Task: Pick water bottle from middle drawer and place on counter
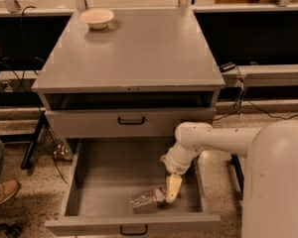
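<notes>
The water bottle (146, 200) lies on its side in the open middle drawer (114, 170), near the front wall, right of centre. My gripper (172, 188) hangs down inside the drawer from the white arm, right at the bottle's right end and touching or nearly touching it. The counter (134, 48) is the broad grey top of the cabinet above.
A cream bowl (97, 18) sits at the counter's back left. The upper drawer (131, 120) with a black handle is shut above the open one. A person's leg and shoe (0, 190) are at the far left. Cables run along the floor on the right.
</notes>
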